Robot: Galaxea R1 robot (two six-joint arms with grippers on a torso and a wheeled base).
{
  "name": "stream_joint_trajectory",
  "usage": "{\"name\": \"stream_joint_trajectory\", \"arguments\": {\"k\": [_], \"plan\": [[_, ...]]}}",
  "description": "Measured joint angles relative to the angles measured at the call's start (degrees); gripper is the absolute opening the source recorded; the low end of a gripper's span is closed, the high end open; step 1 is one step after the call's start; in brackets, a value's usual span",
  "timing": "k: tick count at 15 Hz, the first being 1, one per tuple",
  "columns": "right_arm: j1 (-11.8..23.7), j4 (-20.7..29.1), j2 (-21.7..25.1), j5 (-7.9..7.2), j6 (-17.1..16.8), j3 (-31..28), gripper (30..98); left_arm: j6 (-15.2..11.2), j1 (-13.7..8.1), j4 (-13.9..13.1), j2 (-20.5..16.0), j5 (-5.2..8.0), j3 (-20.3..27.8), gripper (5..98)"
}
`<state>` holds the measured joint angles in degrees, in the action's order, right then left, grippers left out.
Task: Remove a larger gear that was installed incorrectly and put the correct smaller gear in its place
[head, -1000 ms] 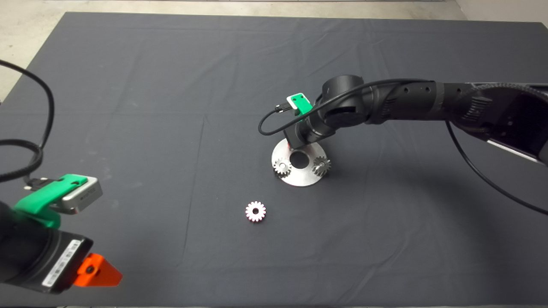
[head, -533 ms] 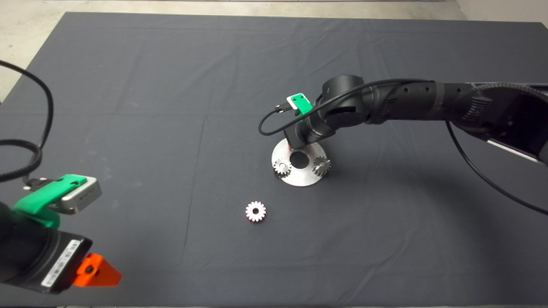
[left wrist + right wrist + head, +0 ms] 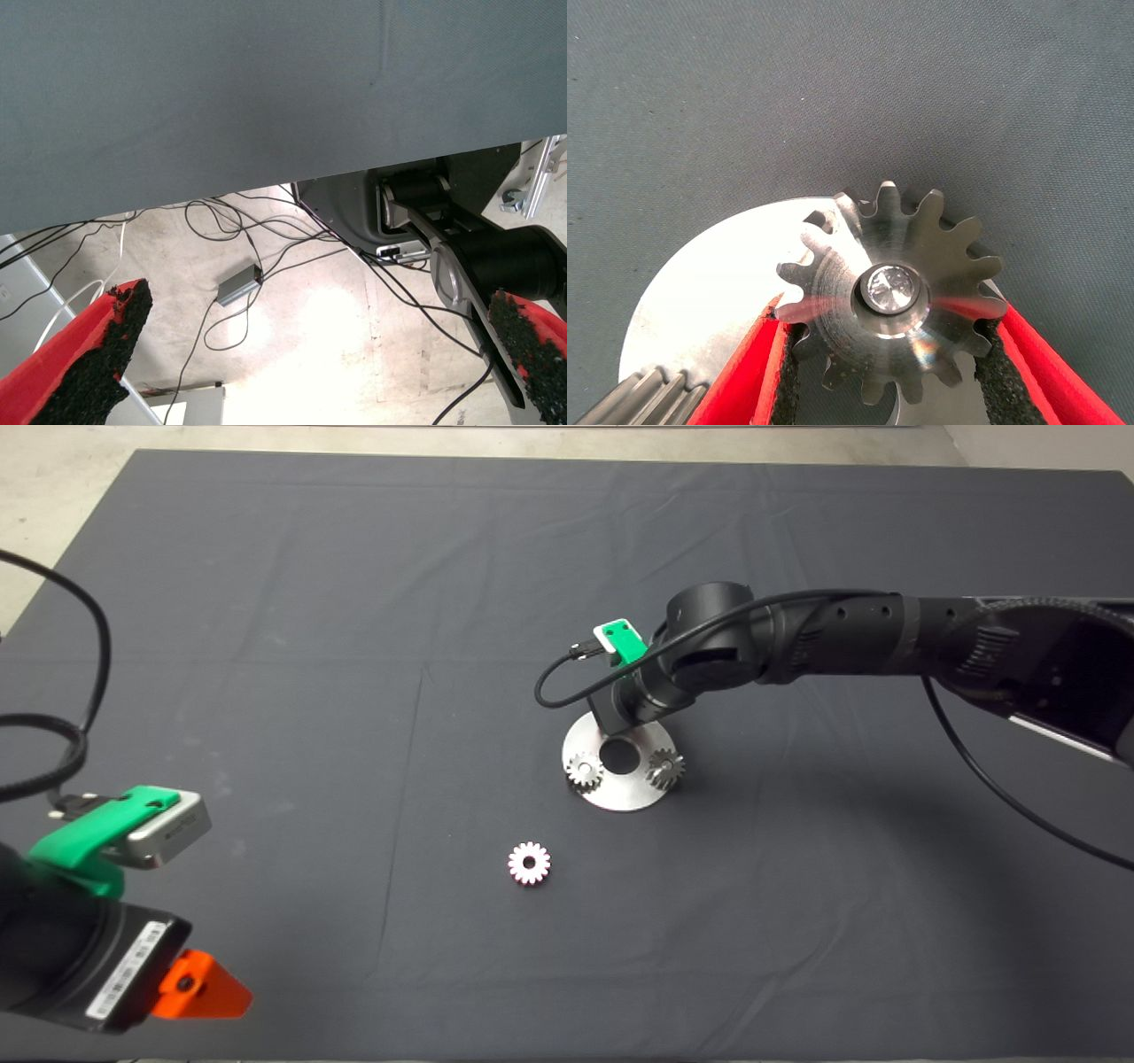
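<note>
In the right wrist view the larger gear (image 3: 895, 301), bright steel with coarse teeth, sits on a shiny peg at the edge of the flat steel disc (image 3: 709, 301). My right gripper (image 3: 890, 310) is shut on it, a black pad pressed against the teeth on each side. From above, the right gripper (image 3: 617, 720) stands over the far side of the disc (image 3: 620, 795) and hides that gear. The smaller gear (image 3: 529, 863), bright and fine-toothed, lies loose on the mat in front of the disc. My left gripper (image 3: 199, 992) is parked open at the lower left.
Two small gears (image 3: 584, 771) (image 3: 664, 769) stand on the disc, either side of its dark centre hole. The left wrist view shows the mat's edge, floor cables and a small grey box (image 3: 239, 285) beyond the table.
</note>
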<state>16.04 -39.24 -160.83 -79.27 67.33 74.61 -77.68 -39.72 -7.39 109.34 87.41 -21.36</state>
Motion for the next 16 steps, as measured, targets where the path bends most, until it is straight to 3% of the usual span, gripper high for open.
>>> {"name": "stream_joint_trajectory", "arguments": {"k": [12,14,16], "plan": [[3.59,0.07,1.38,0.27,0.23,-4.32,44.1,0.0,0.0,0.01,0.0,0.0,0.02,97.7],[4.27,0.02,2.79,-0.16,0.23,-4.44,44.1,0.0,0.0,0.0,-0.02,0.0,0.02,97.7],[4.11,0.02,4.53,-2.05,0.55,-5.92,44.0,0.0,0.0,0.01,-0.01,0.0,0.02,97.7]]}}
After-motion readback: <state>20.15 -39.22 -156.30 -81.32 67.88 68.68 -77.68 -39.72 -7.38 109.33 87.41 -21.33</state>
